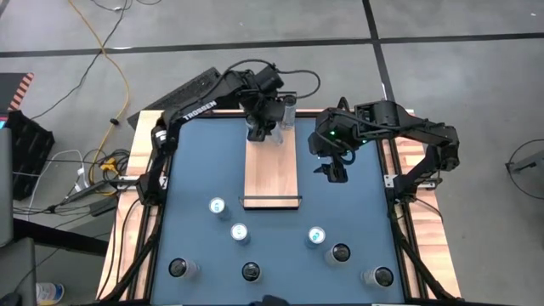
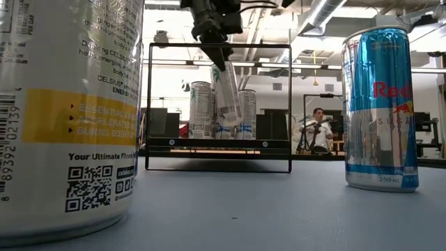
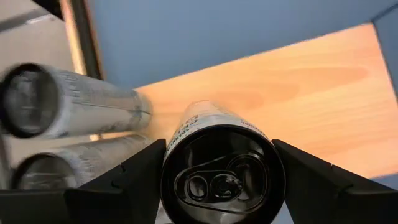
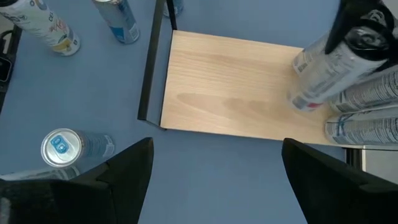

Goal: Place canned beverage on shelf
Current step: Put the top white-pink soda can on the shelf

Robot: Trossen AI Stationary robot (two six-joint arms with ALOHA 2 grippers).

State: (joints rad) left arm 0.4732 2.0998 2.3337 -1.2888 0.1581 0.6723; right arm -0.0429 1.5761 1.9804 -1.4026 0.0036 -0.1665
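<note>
The shelf (image 1: 272, 174) is a light-wood board held above the blue table by a black frame, with a black rail at its near end. My left gripper (image 1: 262, 127) is shut on a canned beverage (image 3: 221, 168) over the shelf's far end. In the low view that can (image 2: 227, 94) hangs tilted, its base near the board. Two more cans (image 4: 364, 99) stand beside it at the far end of the board (image 4: 230, 87). My right gripper (image 1: 331, 170) is open and holds nothing, just off the shelf's right side.
Several loose cans (image 1: 240, 232) stand on the near half of the table, in front of the shelf. In the low view a large white can (image 2: 63, 111) and a blue-and-silver can (image 2: 380, 108) stand close to the camera. A person (image 2: 317, 129) sits far behind.
</note>
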